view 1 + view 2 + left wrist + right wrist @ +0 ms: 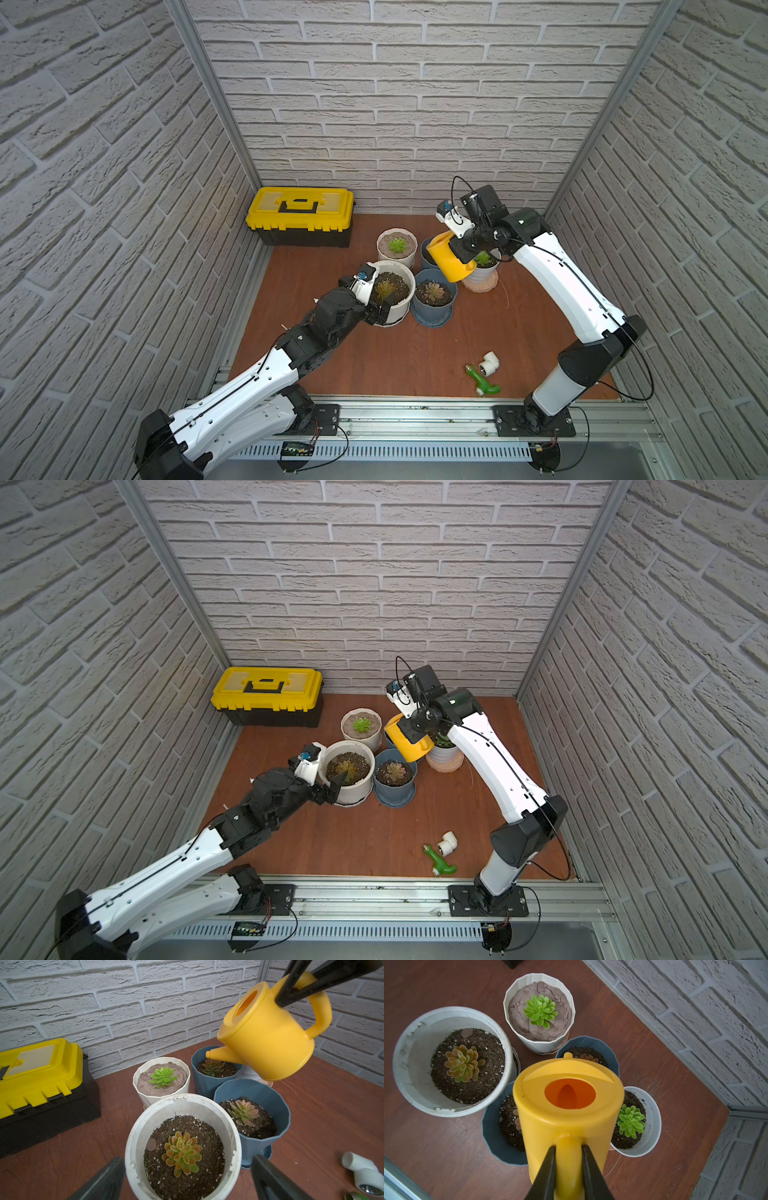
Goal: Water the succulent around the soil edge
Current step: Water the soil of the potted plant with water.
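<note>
Fingers (108,1178) of the left gripper (381,309) are spread to their widest on either side of the wide white pot (133,1147), with nothing gripped; whether its wall is touched cannot be told. Within that pot's rim lies the soil edge (209,1132), a dark gritty ring sunk well below the lip and encircling the succulent (181,1152) at the centre. The watering can (268,1039) is held aloft by its handle, on which the right gripper (569,1167) is clamped tight, and it is tipped forward. Its spout (220,1054) is seen over the rear blue pot (199,1076), beyond the wide white pot and well apart from its soil, so water could be spilled onto the wrong plant if the can is tilted further before being carried across. The nearer blue pot (280,1118), just beside the wide white pot, could be clipped by the can's base on the way. Once over the target, the rosette could be wetted if the spout is brought too far inward. The pot could also be shoved along the counter (83,1147) if the left fingers are closed unevenly.
</note>
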Robot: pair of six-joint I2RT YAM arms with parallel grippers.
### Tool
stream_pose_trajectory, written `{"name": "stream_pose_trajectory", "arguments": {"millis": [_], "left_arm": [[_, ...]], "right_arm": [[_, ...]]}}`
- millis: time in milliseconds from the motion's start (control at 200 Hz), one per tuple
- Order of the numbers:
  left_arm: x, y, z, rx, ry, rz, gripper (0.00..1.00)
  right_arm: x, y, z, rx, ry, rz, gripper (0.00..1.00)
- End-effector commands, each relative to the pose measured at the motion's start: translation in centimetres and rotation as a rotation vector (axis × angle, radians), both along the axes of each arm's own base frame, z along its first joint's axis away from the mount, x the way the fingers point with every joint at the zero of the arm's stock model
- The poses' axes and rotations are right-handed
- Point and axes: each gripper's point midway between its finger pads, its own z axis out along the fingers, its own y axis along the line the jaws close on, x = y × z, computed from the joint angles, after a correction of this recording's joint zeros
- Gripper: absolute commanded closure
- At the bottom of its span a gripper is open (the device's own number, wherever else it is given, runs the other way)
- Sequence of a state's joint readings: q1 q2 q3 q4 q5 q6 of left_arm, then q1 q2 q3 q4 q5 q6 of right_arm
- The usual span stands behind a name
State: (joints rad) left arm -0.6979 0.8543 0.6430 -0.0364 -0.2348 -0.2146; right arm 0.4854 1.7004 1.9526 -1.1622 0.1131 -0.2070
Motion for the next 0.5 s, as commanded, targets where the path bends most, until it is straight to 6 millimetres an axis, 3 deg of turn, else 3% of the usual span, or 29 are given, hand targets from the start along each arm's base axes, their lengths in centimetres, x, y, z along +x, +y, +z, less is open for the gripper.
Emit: {"name": "stream_pose_trajectory", "arguments": {"millis": [0, 495], "left_arm": [[0.2, 0.0, 0.8, -0.042, -0.032, 0.013, 0.01], [0.2, 0.3, 0.7, -0.032, -0.035, 0.023, 0.02]], "right_arm": [[0.3, -0.4, 1.4, -0.067, -0.047, 0.000, 0.97], [1.9, 1.9, -0.3, -0.113, 0.008, 0.027, 0.97]]}}
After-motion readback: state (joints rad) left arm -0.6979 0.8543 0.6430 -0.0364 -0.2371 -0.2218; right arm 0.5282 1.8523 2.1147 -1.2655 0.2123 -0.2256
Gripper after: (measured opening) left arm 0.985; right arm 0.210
